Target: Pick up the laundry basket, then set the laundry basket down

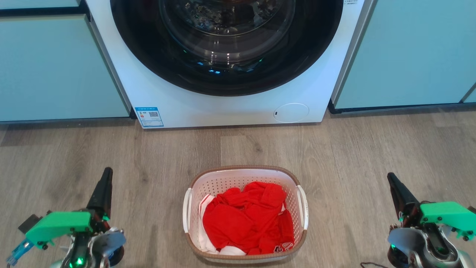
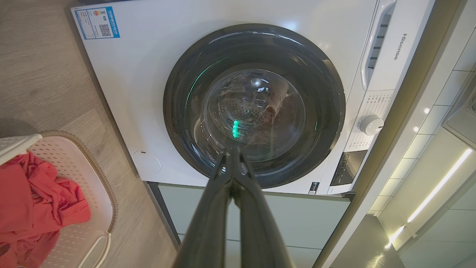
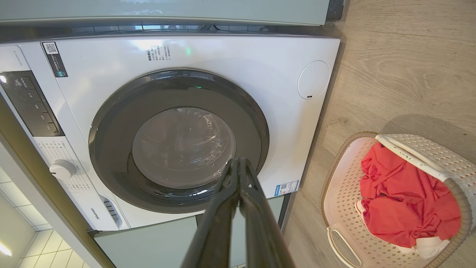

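Both steps remain: your left gripper (image 1: pixel 107 172) and right gripper (image 1: pixel 391 177), closed and empty, flank the untouched basket (image 1: pixel 223 182).

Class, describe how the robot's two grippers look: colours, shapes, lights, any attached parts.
The left gripper and right gripper each have long, dark, tapering fingers fixed to a bright green plastic bracket on a silvery-grey rounded wrist housing with a small green light. The left bracket also carries a translucent blue piece at its outer end.
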Robot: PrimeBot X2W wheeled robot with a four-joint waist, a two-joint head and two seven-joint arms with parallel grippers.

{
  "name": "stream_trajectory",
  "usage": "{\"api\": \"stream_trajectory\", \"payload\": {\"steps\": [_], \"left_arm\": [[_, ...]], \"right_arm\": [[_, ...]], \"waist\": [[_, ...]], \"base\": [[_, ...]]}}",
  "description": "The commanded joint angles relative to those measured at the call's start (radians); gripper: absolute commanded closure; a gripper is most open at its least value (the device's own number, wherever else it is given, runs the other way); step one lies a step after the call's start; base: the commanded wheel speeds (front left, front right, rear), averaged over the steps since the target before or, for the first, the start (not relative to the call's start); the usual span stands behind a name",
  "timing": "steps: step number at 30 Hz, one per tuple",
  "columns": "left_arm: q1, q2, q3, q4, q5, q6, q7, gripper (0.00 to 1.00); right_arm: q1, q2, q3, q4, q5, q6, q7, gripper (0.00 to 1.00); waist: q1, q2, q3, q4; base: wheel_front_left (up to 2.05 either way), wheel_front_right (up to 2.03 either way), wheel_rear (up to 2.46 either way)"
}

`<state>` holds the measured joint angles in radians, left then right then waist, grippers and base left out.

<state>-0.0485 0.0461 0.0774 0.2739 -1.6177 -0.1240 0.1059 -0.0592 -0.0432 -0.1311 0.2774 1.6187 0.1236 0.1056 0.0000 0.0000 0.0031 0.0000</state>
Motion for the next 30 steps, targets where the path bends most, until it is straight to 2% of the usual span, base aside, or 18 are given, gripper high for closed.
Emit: {"api": "stream_trajectory", "payload": {"steps": [1,12,13,14,17,30], "left_arm": [[-0.060,0.004,0.037,-0.029,0.010,-0.007,0.008,1.00],[-0.060,0.004,0.037,-0.029,0.010,-0.007,0.008,1.00],[-0.060,0.004,0.037,-0.029,0.010,-0.007,0.008,0.00],[0.001,0.000,-0.001,0.004,0.000,0.001,0.003,0.00],[0.022,-0.002,-0.004,0.041,0.001,0.001,0.001,0.00],[0.008,-0.001,-0.003,0.048,0.044,0.000,-0.037,0.00]], "right_arm": [[-0.049,-0.007,0.016,-0.033,-0.011,0.007,0.008,1.00],[-0.049,-0.007,0.016,-0.033,-0.011,0.007,0.008,1.00],[-0.049,-0.007,0.016,-0.033,-0.011,0.007,0.008,0.00],[0.000,0.000,0.000,0.003,0.000,0.000,-0.001,0.00],[0.017,0.005,0.003,0.041,-0.001,0.000,-0.003,0.00],[0.017,0.003,-0.003,0.028,-0.045,0.001,-0.041,0.00]], "waist": [[0.0000,0.0000,0.000,0.000],[0.0000,0.0000,0.000,0.000],[0.0000,0.0000,0.000,0.000],[0.0000,0.0000,0.000,0.000],[0.0000,0.0000,0.000,0.000],[0.0000,0.0000,-0.009,-0.005]], "base": [[0.00,0.00,0.00],[0.00,0.00,0.00],[0.00,0.00,0.00],[0.00,0.00,0.00],[0.00,0.00,0.00],[0.00,0.00,0.00]]}}
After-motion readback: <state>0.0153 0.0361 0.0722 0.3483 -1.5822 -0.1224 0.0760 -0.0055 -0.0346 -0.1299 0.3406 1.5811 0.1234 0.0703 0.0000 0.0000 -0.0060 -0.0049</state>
